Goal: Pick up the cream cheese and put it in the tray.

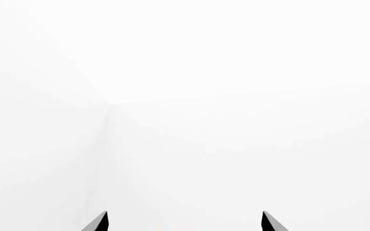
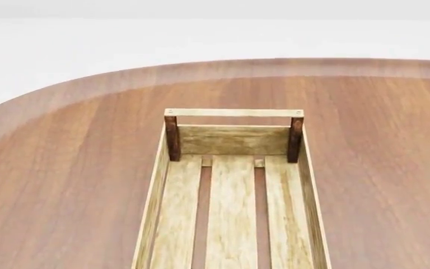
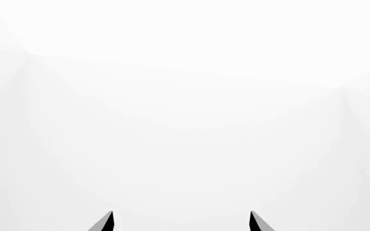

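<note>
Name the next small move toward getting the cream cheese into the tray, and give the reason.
Probably turn the head to look for the cream cheese: the head view shows only the tray on the wooden table, with no box in sight. The left end effector and right end effector both face blank white, open with nothing between their fingertips.

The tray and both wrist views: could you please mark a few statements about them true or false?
1. The tray lies on a wooden table. True.
2. The cream cheese lies in the tray. False: its three floor planks are bare, and no cream cheese is in view.
3. The left gripper has its fingers apart. True.
4. The right gripper holds a box. False: nothing is between its fingers.
5. Both arms show in the head view. False: neither does.
</note>
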Motion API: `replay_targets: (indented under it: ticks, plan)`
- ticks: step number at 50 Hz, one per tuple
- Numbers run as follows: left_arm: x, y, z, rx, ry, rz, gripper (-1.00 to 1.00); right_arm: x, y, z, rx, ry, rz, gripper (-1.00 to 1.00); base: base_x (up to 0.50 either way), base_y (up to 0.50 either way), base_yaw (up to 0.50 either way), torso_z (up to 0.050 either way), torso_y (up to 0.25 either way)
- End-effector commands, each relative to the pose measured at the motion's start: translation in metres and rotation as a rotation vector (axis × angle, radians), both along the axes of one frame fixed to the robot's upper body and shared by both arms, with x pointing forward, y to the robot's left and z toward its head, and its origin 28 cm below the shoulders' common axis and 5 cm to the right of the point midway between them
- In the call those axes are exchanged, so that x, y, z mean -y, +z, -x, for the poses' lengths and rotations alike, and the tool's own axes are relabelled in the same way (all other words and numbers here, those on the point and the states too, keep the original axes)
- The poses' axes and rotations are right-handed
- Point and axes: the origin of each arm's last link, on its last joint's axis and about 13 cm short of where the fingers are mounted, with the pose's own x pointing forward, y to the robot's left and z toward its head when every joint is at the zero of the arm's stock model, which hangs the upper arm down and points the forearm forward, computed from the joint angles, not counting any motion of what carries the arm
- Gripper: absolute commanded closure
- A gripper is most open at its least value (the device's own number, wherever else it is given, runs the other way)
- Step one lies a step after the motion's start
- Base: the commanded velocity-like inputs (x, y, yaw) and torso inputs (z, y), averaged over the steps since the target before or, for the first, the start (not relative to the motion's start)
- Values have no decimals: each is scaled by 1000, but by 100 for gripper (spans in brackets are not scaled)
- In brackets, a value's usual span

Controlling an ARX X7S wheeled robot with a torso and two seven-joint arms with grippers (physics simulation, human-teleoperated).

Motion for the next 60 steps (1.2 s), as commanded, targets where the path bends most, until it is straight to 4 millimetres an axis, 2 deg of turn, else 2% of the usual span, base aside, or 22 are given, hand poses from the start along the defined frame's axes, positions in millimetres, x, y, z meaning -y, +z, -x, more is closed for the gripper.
replay_targets:
  ticks: [1, 15, 29, 36, 44, 46, 48, 50, 52, 54, 60]
  plan:
    - [0, 0, 0, 1, -1, -1, -100, -1, -1, -1, -4, -6, 6, -100, 0, 0, 0, 0, 0]
    - [0, -1, -2, -7, 1, 2, -100, 2, 2, -1, 5, -78, 11, -100, 0, 0, 0, 0, 0]
    - [-1, 1, -1, -7, 7, 10, -100, 22, 10, -5, 8, -357, -101, -100, 0, 0, 0, 0, 0]
    - [-2, 1, -1, -8, 11, 12, -100, 33, 16, -9, -35, -524, -228, -100, 0, 0, 0, 0, 0]
    - [-2, 1, -2, -11, 13, 10, -100, 38, 17, -12, -78, -571, -252, -100, 0, 0, 0, 0, 0]
    - [-2, 1, -2, -13, 13, 7, -100, 40, 17, -15, -109, -671, -279, -100, 0, 0, 0, 0, 0]
    - [-2, 1, -3, -17, 12, 5, -100, 42, 17, -15, -129, -665, -320, -100, 0, 0, 0, 0, 0]
    - [-2, 1, -3, -18, 13, 4, -100, 44, 18, -17, -113, -815, -361, -100, 0, 0, 0, 0, 0]
    - [-2, 1, -2, -17, 15, 5, -100, 46, 19, -17, -129, -804, -402, -100, 0, 0, 0, 0, 0]
    - [-2, 1, -3, -17, 15, 4, -100, 48, 20, -18, -133, -872, -448, -100, 0, 0, 0, 0, 0]
    - [-1, 0, -3, -21, 15, -1, -100, 49, 20, -17, -141, -969, -473, -100, 0, 0, 0, 0, 0]
